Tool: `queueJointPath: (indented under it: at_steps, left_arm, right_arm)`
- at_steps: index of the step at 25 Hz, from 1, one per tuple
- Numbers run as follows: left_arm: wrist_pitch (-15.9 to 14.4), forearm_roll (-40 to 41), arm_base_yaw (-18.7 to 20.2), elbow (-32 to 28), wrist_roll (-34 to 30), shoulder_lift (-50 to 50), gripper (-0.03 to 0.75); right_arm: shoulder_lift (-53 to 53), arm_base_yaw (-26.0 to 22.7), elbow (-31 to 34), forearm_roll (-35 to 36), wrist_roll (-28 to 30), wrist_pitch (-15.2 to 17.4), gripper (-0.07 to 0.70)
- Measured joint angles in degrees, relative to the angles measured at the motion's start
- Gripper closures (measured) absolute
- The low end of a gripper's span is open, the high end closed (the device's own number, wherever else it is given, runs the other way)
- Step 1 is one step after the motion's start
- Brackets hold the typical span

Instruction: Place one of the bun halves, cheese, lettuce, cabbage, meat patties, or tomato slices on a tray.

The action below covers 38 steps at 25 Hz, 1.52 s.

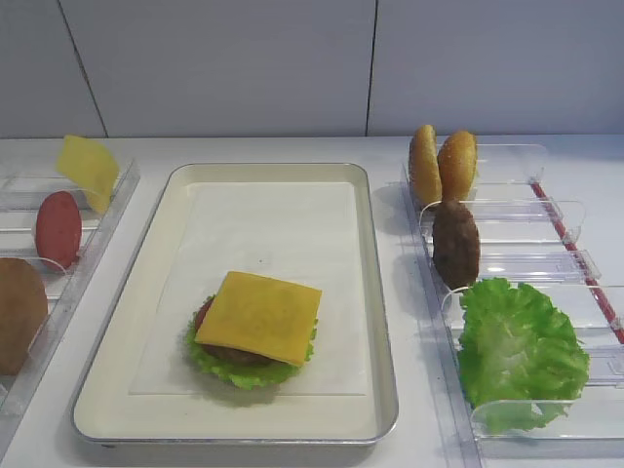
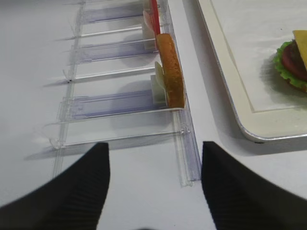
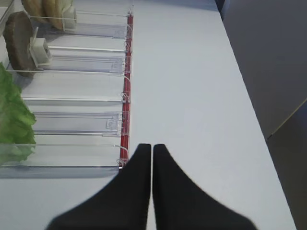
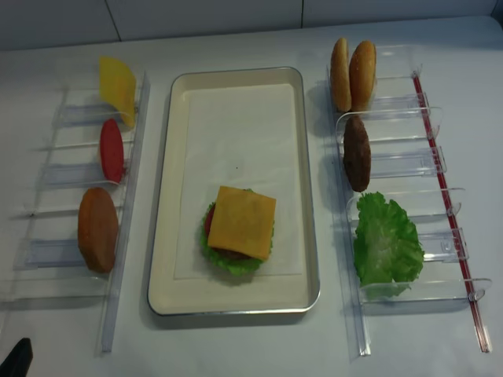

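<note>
The cream tray (image 1: 380, 322) holds a stack of lettuce (image 1: 244, 372), a tomato slice (image 2: 291, 60) and a dark patty, with the orange cheese (image 1: 259, 315) on top. The right rack holds two upright bun halves (image 1: 442, 164), a meat patty (image 1: 455, 244) and more lettuce (image 1: 517, 351). In the left rack stand a tomato slice (image 1: 58, 227) and a breaded patty (image 2: 171, 69). My left gripper (image 2: 154, 158) is open and empty, low over the table before the left rack's near end. My right gripper (image 3: 152, 146) is part open and empty beside the right rack. Cabbage is out of view.
A paler yellow slice (image 1: 88, 168) leans at the far end of the left clear rack (image 2: 187, 158). The right clear rack (image 3: 124, 96) has a red strip along its outer side. The table's right edge (image 3: 254, 120) runs close to my right gripper.
</note>
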<state>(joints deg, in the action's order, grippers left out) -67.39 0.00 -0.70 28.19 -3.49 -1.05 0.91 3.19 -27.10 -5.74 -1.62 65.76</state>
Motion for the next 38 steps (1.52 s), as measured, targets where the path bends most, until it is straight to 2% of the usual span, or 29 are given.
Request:
queueJointPath:
  at_steps: [38]
  left_arm:
    - [-0.10,-0.30,0.00,0.00,1.52,0.00,0.333]
  right_arm:
    - [0.00,0.00,0.00,0.00,0.00,0.00,0.218]
